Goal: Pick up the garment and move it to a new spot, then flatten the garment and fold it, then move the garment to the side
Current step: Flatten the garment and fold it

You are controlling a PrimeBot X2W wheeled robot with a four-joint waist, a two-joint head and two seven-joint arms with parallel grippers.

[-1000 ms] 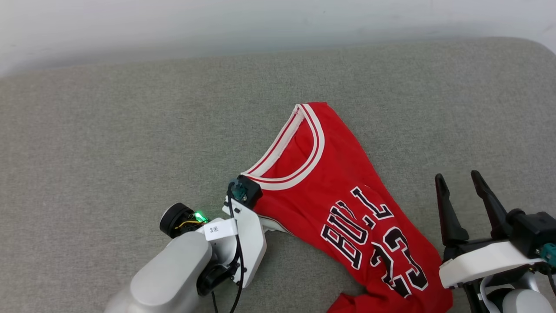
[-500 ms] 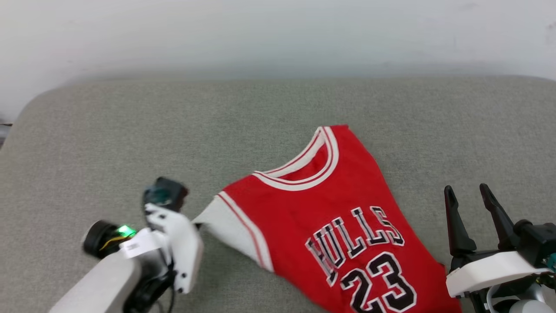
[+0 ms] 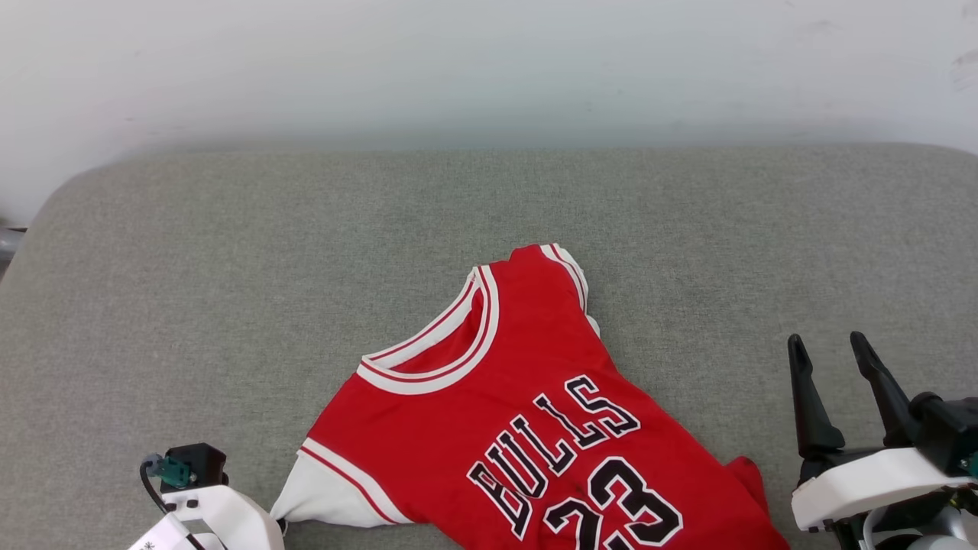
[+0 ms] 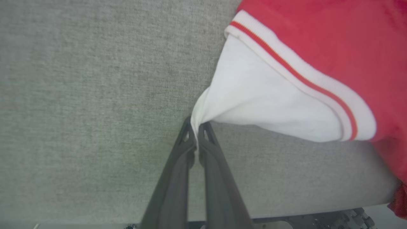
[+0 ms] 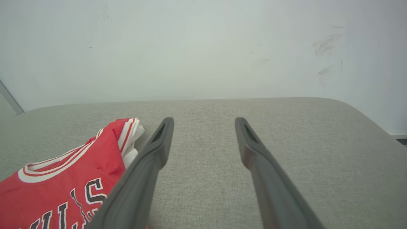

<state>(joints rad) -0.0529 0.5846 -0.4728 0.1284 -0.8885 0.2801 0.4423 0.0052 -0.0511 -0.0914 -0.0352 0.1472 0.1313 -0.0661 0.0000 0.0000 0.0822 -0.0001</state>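
The garment (image 3: 519,412), a red jersey with black "BULLS 23" lettering and a striped collar, lies on the grey cushion, running off the bottom edge of the head view. Its white sleeve (image 4: 264,98) is stretched toward my left gripper (image 4: 197,128), which is shut on the sleeve's tip. In the head view that arm's white wrist (image 3: 206,512) sits at the lower left by the sleeve (image 3: 328,496). My right gripper (image 3: 833,359) stands open at the lower right, just right of the garment (image 5: 63,178), with nothing between its fingers (image 5: 155,146).
The grey cushioned surface (image 3: 229,267) reaches to a pale wall (image 3: 489,69) at the back. Its rounded corners show at far left and far right. Bare cushion (image 5: 286,133) lies beyond and to the right of my right gripper.
The head camera has shifted. My left gripper has pulled the sleeve toward the lower left, dragging the garment with it and turning the lettering more upright. The right gripper has stayed open.
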